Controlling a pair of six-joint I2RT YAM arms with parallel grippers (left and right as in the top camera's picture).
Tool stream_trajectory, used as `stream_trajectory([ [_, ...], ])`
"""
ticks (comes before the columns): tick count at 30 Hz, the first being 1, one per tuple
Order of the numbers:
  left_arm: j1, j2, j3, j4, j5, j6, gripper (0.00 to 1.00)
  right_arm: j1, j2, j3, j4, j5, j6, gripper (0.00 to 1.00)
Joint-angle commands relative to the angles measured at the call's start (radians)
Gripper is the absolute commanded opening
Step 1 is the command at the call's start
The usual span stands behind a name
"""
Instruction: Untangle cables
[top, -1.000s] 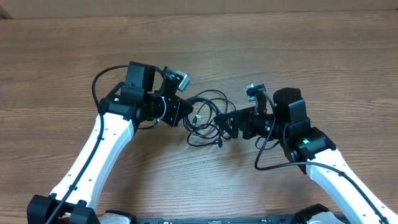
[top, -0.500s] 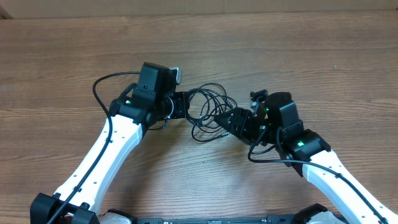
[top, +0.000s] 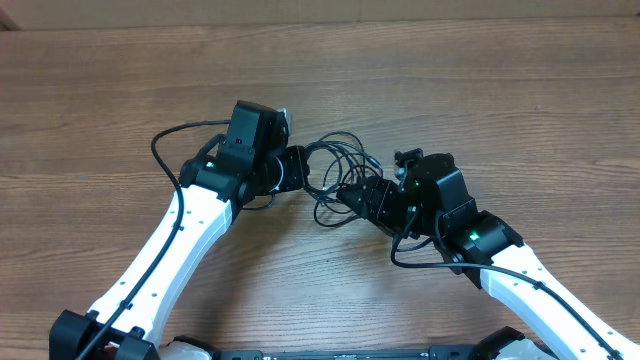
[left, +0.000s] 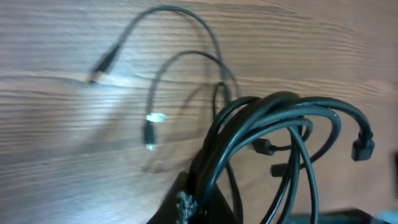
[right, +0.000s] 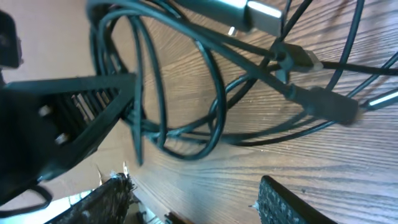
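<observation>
The left arm reaches up from the lower left corner and bends inward at the wrist, so that the left gripper points right toward the middle of the wooden table. The right arm comes up from the lower right, and the right gripper points up and left toward it. The two stand near each other with the cables between them.

In the left wrist view, the left claw's fingers are clamped on a bunch of cable loops that rise from them and arch to the right. Two loose ends trail across the wood, one with a black plug and one with a silver-tipped plug.

In the right wrist view, the right claw's fingers are partly open with bare wood between them, holding nothing. The tangled loops lie just ahead of them
</observation>
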Motion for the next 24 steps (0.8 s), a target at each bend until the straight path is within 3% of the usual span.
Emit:
stream_trajectory([
  [1, -0.007, -0.016, 0.041, 0.005, 0.177, -0.053, 0.04, 0.005, 0.025, 0.003, 0.024, 0.037, 0.034, 0.64],
  [12, -0.007, -0.016, 0.041, -0.019, 0.190, -0.052, 0.04, 0.005, 0.070, 0.003, 0.214, 0.008, 0.034, 0.67],
  [14, -0.007, -0.016, 0.041, -0.019, 0.201, -0.052, 0.04, 0.005, 0.070, 0.003, 0.214, 0.031, 0.033, 0.62],
  [16, -0.007, -0.016, 0.041, -0.019, 0.209, -0.052, 0.04, 0.005, 0.070, 0.003, 0.214, 0.046, 0.033, 0.48],
  [18, -0.007, -0.016, 0.041, -0.019, 0.215, -0.052, 0.04, 0.005, 0.071, 0.003, 0.214, 0.049, 0.033, 0.20],
  [20, -0.007, -0.016, 0.041, -0.019, 0.215, -0.052, 0.04, 0.006, 0.071, 0.003, 0.214, 0.048, 0.032, 0.04],
  [24, -0.007, -0.016, 0.041, -0.017, 0.215, -0.005, 0.04, 0.006, 0.071, 0.003, 0.204, 0.045, 0.014, 0.04],
])
